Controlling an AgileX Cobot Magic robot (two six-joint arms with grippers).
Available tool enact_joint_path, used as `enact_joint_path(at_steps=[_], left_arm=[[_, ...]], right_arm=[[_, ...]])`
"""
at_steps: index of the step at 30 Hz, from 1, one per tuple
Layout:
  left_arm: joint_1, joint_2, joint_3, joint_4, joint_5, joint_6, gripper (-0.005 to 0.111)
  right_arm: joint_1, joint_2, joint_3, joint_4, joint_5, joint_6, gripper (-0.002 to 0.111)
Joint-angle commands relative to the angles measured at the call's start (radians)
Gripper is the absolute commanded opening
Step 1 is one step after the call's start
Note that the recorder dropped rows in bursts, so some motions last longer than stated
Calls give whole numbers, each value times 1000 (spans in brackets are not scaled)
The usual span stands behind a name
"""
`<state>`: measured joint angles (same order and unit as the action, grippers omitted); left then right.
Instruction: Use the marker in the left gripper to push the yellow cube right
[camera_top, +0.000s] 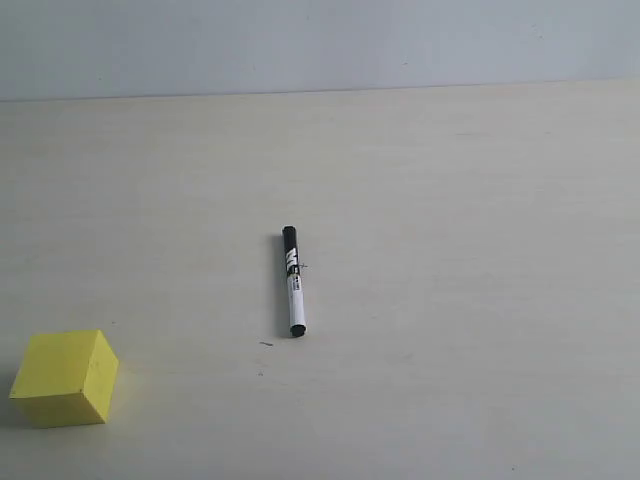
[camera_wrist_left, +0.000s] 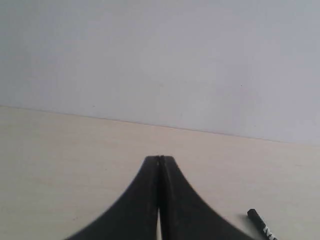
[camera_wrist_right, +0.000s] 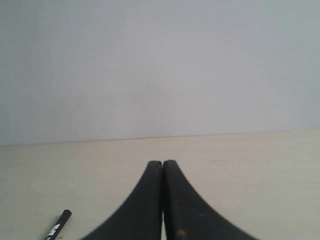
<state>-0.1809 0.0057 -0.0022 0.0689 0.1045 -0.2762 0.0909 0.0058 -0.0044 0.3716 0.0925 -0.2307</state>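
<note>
Yellow cube (camera_top: 65, 378) nearest, marker (camera_top: 293, 281) loose well beyond; left gripper (camera_wrist_left: 159, 161), right gripper (camera_wrist_right: 162, 163): jaws clenched, empty.

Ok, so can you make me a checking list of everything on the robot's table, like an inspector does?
Surface: pale table, flat and mostly bare.
Job's things: the marker lies flat near the middle of the table, and no gripper holds it. The yellow cube sits at the near left in the exterior view, well apart from the marker.
Clutter: only a tiny dark speck close to the marker's near end.
Grippers: left gripper shut and empty; right gripper shut and empty. Neither touches the marker or the cube.
Cables: nothing seen.
Surroundings: a plain pale wall behind the table.
</note>
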Motion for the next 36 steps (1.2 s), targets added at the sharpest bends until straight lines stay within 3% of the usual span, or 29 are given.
enact_joint_path(at_steps=[1,8,11,14,18,20,23,26,30,35,36], left_arm=[[1,-6,2,-4,-67,-105,0],[1,15,-7,-4,-224,-307,0],[1,79,-88,11,-283,-340,0],[1,180,-227,97,-236,-340,0],[1,488,-572,216,19,-303,0],[-6,663,-747,195,224,-159,0],[-70,1025,-1045,1,675,108,0],[-154,1312,-1215,-137,912,142,0],[-285,1606,-1315,-189,943,23,0],[-375,1790,-1388,-236,917,3,1],[-404,1849,-1416,-263,907,5,6]], right_arm=[[-6,-6,4,-4,-5,-3,0],[-6,-6,4,-4,-5,-3,0],[-4,-6,4,-4,-5,-3,0],[-4,-6,4,-4,-5,-3,0],[-4,-6,4,-4,-5,-3,0],[-4,-6,4,-4,-5,-3,0],[-4,-6,4,-4,-5,-3,0],[-4,-6,4,-4,-5,-3,0],[-4,-6,4,-4,-5,-3,0],[-4,-6,4,-4,-5,-3,0],[-4,-6,4,-4,-5,-3,0]])
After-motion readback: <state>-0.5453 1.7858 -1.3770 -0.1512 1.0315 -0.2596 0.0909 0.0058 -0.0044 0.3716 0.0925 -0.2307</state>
